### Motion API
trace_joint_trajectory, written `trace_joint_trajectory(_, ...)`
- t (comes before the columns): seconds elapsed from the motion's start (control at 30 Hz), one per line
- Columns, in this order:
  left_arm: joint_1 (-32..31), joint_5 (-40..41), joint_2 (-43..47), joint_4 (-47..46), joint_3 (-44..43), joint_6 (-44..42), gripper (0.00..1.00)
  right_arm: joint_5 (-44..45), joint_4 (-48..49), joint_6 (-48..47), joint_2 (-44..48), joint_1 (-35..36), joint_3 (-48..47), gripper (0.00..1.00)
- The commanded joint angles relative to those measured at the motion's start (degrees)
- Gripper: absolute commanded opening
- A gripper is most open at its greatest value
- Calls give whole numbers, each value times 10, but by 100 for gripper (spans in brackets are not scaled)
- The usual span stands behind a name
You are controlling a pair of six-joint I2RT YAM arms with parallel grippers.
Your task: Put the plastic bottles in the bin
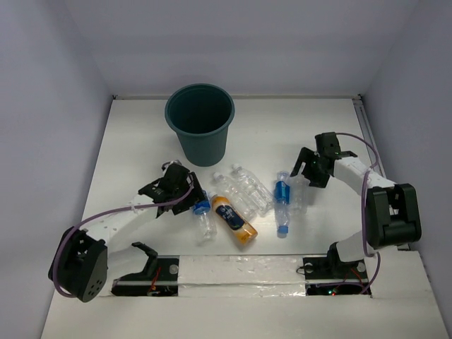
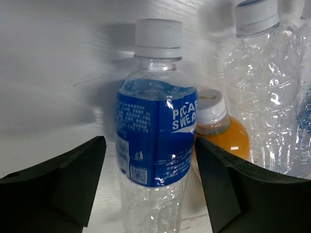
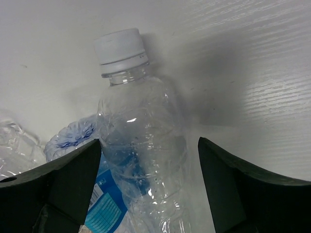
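I've got the white table [image 1: 141, 134] under me, and the green bin [image 1: 200, 123] stands upright at the far side with its mouth open, well apart from anything I'm reaching for. The bottles [image 1: 244, 201] lie flat in a loose cluster near my bases, none in the bin yet by the look of it, so I judge this as the start of two picks. On my left, the blue-label bottle [image 2: 155, 141] lies at the cluster's edge beside the orange bottle [image 2: 221, 133], which makes it the easy one to come at. The left gripper [image 2: 148, 145] is spread wide and straddles it, a finger on each side of the label, table showing in the left gap, so nothing is gripped. On my right, the clear bottle [image 3: 141, 141] lies partly over another blue-labelled one [image 3: 104, 206]. The right gripper [image 3: 148, 148] is also spread wide around it, just below the shoulder, pads apart from the plastic.
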State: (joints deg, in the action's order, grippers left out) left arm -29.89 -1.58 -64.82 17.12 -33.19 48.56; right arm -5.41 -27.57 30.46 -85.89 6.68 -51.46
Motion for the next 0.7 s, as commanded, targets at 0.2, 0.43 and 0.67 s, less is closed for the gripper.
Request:
trace_joint_trajectory(0.2, -2, 11, 2, -19, 43, -14, 67, 15, 31, 13, -12, -5, 1, 76)
trace_joint_trajectory(0.43, -2, 32, 34, -2, 52, -11, 52, 29, 24, 12, 10, -5, 8, 62)
trace_joint_trajectory(0.67, -7, 28, 116, 100, -32, -24, 31, 52, -8, 10, 86, -5, 7, 57)
